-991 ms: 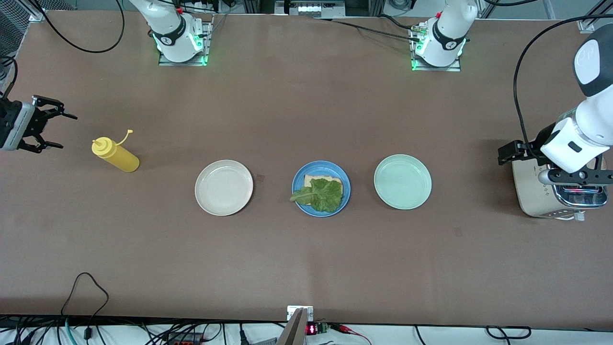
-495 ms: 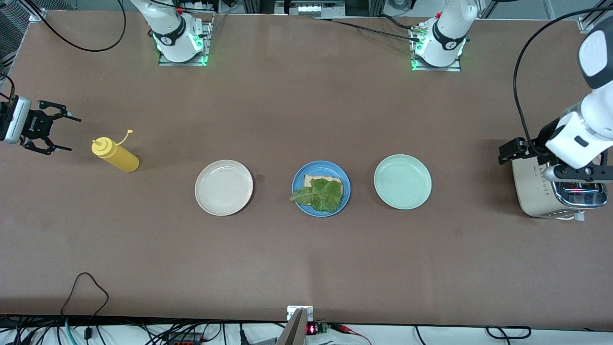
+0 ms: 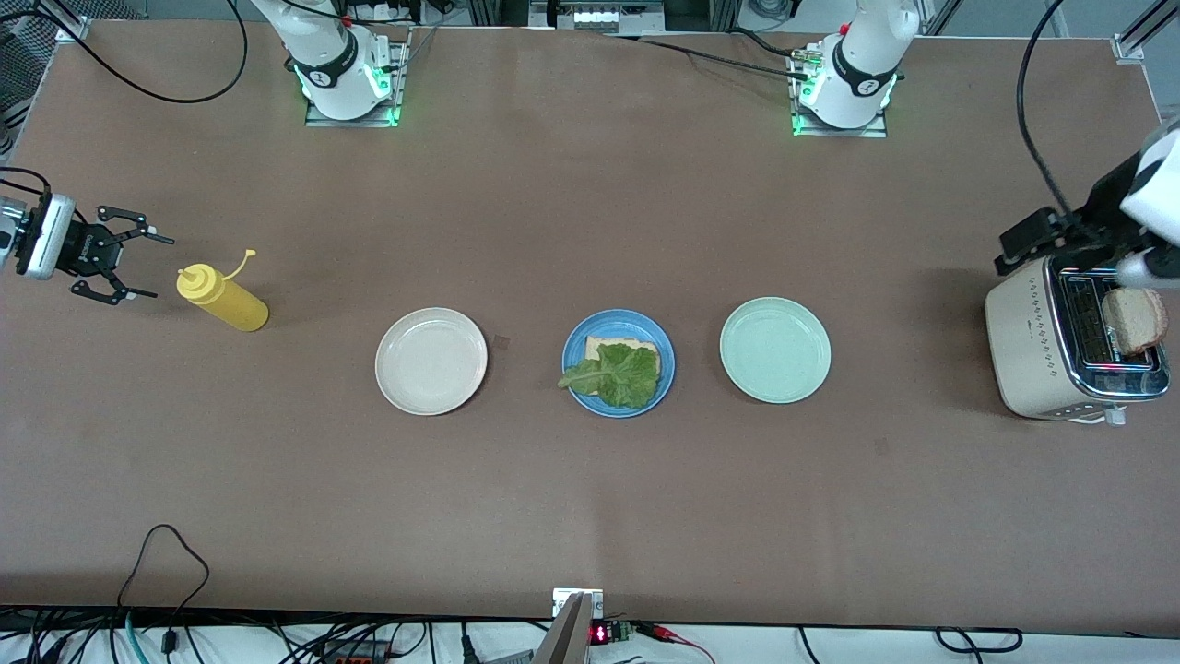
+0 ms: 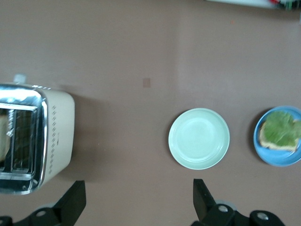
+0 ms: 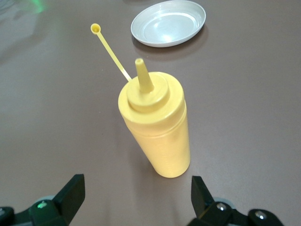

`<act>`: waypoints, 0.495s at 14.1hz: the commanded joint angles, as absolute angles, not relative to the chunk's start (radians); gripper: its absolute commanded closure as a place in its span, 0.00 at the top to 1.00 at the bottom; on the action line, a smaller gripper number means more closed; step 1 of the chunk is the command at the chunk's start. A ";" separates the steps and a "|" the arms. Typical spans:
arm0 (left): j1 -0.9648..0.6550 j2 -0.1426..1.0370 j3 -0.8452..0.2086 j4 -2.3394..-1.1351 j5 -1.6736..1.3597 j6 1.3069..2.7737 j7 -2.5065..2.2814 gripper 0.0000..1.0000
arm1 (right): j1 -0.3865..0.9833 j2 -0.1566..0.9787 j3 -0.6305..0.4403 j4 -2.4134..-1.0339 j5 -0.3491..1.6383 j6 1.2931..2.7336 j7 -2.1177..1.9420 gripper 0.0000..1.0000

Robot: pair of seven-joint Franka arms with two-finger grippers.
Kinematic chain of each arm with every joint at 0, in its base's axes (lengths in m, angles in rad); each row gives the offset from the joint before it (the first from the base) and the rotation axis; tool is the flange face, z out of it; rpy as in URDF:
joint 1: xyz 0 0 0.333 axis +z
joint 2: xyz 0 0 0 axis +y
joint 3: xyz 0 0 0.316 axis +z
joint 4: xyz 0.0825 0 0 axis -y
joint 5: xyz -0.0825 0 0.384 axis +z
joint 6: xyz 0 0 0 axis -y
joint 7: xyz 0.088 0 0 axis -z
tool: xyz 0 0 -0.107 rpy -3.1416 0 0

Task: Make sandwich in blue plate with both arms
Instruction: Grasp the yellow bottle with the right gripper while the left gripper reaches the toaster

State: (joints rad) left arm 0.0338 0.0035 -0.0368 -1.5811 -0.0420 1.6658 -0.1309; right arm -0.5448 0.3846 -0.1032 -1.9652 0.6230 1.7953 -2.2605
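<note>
left pincer [image 4: 136, 207] lifted off toaster [image 3: 1074, 346], spread empty; bread [image 3: 1136, 320] now popped up there. right pincer [image 3: 124, 267] moved nearer bottle [image 3: 222, 298], spread. blue plate [image 3: 575, 343] at table middle lacks top slice.

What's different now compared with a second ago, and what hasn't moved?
The left claw lifted off the toaster toward the table's edge, uncovering a bread slice standing in its slot. The right claw, open, moved closer to the yellow bottle. The three plates, the bread with lettuce on the blue plate, and the bottle stayed put.
</note>
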 commanded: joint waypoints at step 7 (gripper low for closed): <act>0.028 0.123 -0.104 -1.491 -0.071 1.617 -0.160 1.00 | -0.597 0.537 -0.084 -1.945 0.802 1.769 -2.445 1.00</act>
